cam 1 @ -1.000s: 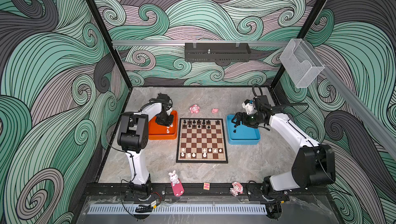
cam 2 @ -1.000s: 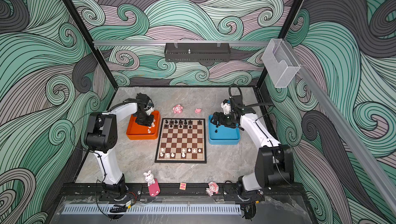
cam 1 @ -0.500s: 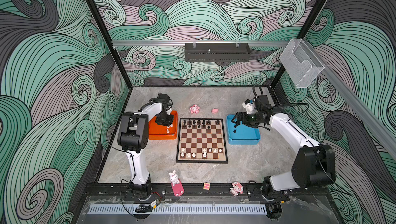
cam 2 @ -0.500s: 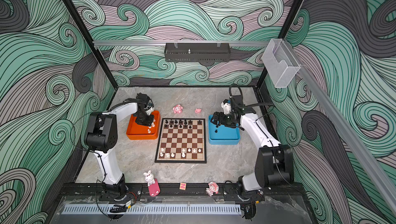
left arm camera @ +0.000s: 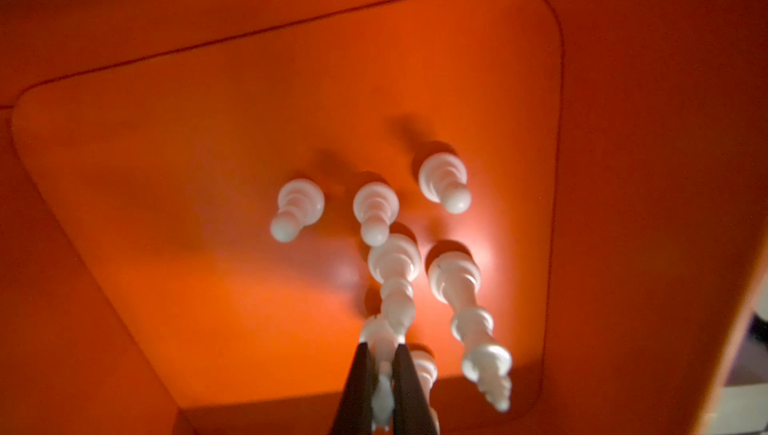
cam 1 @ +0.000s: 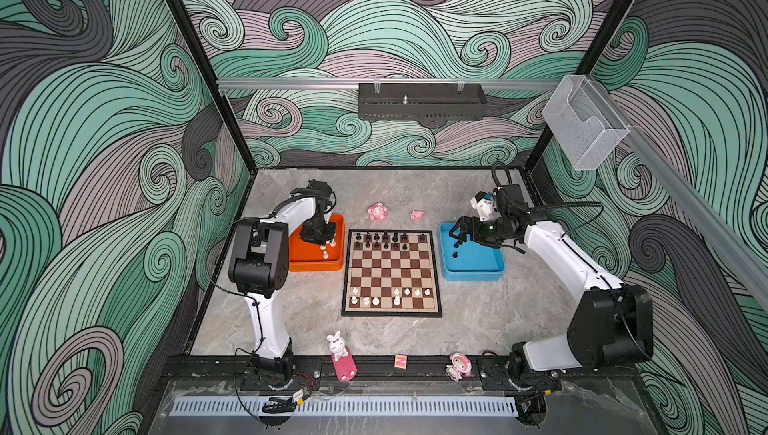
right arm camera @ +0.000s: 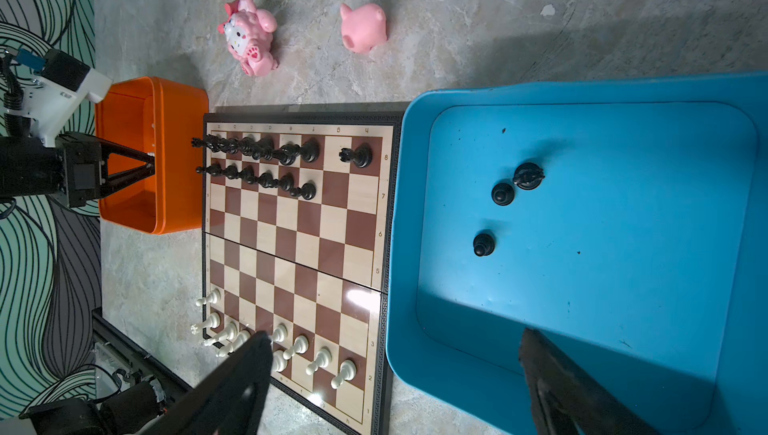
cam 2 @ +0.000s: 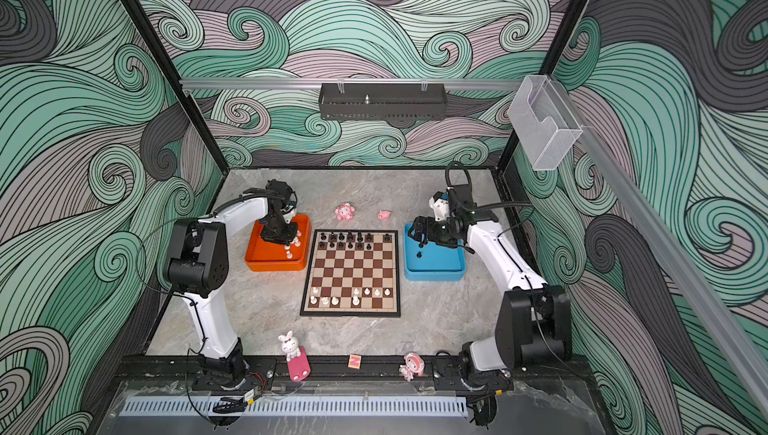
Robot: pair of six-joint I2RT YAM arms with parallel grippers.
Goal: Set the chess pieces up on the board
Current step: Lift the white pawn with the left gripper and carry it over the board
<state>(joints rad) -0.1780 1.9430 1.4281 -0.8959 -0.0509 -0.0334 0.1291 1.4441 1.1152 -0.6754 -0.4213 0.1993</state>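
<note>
left wrist: your left gripper is clamped on a white piece inside the orange tray, a tall white piece just beside. lift crooked and you'll likely topple it. right gripper spread wide, well apart from that tray.

The board lies mid-table. One set of pieces fills much of its two far rows, and the other set stands along its two near rows. The left tray sits just beside the board's left edge and the right tray just beside its right edge, both toward the far end.

In the left tray stands a cluster of pieces. The left claw is down among them, with one piece between its tips. Three pieces stand in the right tray, and the right claw hangs over its far, board-side corner.

Behind the board lie two figurines. Along the front rail, left to right, are a rabbit figurine, a block and another figurine.
</note>
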